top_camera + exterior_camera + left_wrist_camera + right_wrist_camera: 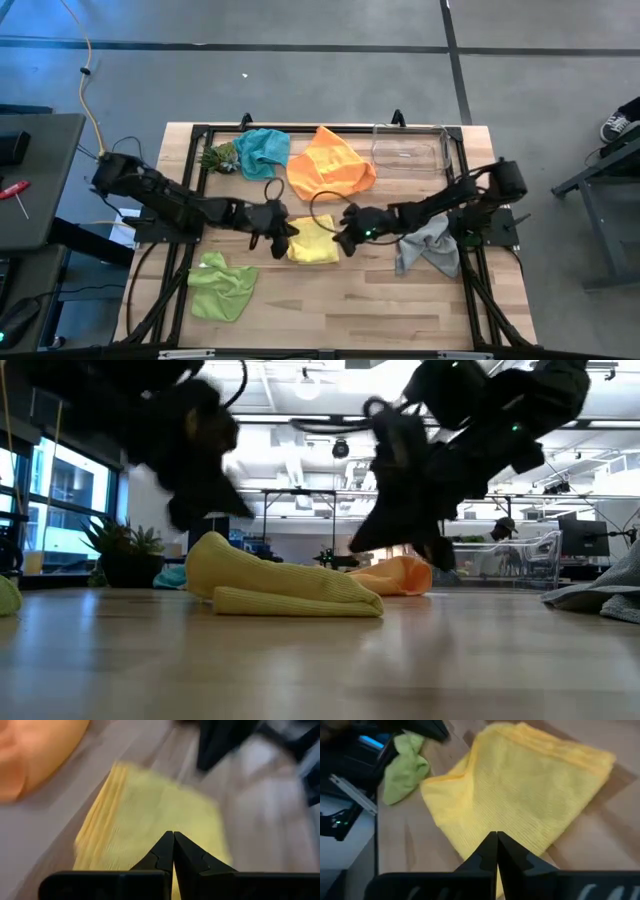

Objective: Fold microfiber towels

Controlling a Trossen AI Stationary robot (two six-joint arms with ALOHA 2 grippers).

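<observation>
The yellow towel lies folded into a compact, layered rectangle at the middle of the desk, flat enough that it seems to need no further holding. The left end effector and right end effector hover at its two opposite sides, each with fingers pressed together on nothing, probably because the fold is finished. The orange towel and teal towel lie crumpled near the far edge, the lime green towel toward the near left corner, the grey towel by the right edge; these look unfolded.
</observation>
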